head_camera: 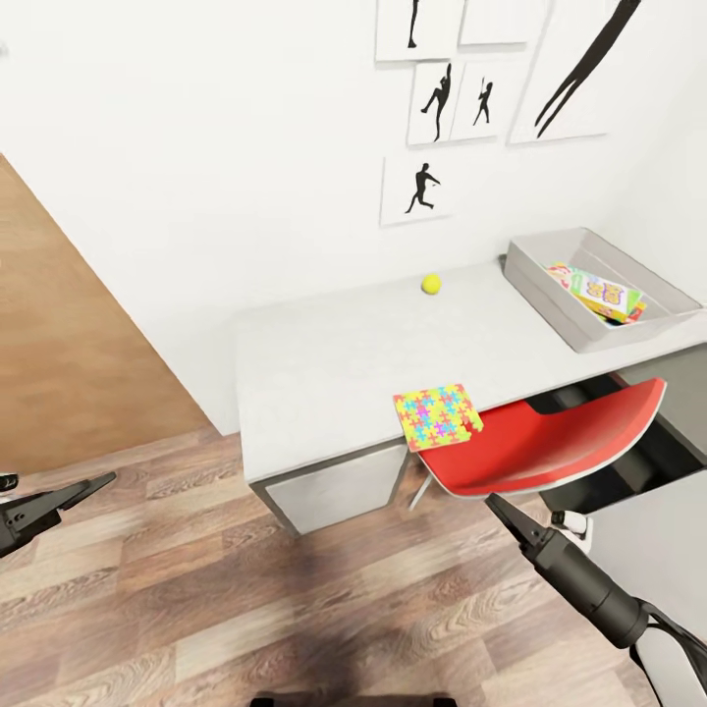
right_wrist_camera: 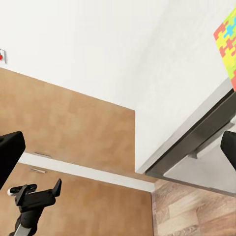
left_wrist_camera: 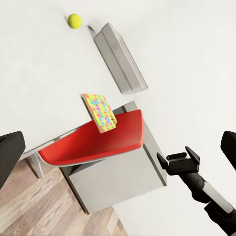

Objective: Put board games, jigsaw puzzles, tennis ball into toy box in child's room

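Observation:
The white-topped table (head_camera: 324, 373) stands against the wall. A tennis ball (head_camera: 431, 284) (left_wrist_camera: 74, 20) rests near the table's back edge. One jigsaw puzzle (head_camera: 438, 415) (left_wrist_camera: 101, 112) (right_wrist_camera: 228, 39) lies at the front edge, a corner overhanging the red chair. At the table's right end, the grey toy box (head_camera: 550, 295) (left_wrist_camera: 120, 61) holds colourful flat game boxes (head_camera: 601, 293). My left gripper (head_camera: 93, 484) (right_wrist_camera: 37, 189) hangs open over the floor, far left of the table. My right gripper (head_camera: 503, 511) (left_wrist_camera: 179, 158) is open and empty, just below the chair seat.
A red chair (head_camera: 550, 442) (left_wrist_camera: 98, 140) is pushed in under the table, beside a white drawer unit (head_camera: 339, 491). A brown wooden panel (head_camera: 59, 344) fills the left. Wood-plank floor (head_camera: 295, 609) lies in front. Black silhouette pictures (head_camera: 422, 187) hang on the wall.

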Tool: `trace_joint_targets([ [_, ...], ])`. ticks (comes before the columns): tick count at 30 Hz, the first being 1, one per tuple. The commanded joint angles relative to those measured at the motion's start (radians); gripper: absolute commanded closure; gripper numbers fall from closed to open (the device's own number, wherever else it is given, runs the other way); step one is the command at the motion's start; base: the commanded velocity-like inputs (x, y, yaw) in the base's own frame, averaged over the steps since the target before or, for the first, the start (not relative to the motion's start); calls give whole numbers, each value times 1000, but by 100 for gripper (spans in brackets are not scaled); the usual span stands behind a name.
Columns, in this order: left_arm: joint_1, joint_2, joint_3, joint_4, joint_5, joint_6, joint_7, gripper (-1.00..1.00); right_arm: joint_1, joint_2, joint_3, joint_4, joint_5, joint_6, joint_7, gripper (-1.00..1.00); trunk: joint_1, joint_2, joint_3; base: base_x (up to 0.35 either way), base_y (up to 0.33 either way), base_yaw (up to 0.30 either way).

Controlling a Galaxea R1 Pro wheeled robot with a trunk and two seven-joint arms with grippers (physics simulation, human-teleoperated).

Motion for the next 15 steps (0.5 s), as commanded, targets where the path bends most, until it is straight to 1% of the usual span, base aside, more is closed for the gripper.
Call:
trace_joint_targets([
  [1, -1, 0, 0, 0, -1, 10, -4, -100, 0, -1, -1, 0, -5, 7, 0, -100, 1, -2, 0, 0, 0, 0],
  [7, -1, 0, 1, 0, -1, 10, -4, -100, 0, 1, -2, 0, -5, 7, 0, -100, 1, -2, 10, 0, 0, 0],
  [11, -1, 0, 0, 0, 0, 9, -4, -100, 0, -4, -2, 1, -5, 7, 0, -100, 1, -2, 17, 0, 0, 0],
  [15, -1, -1, 0, 0, -1, 9, -4, -100, 0, -1, -2, 1, -5, 7, 1, -100, 1, -2, 23, 0, 0, 0],
])
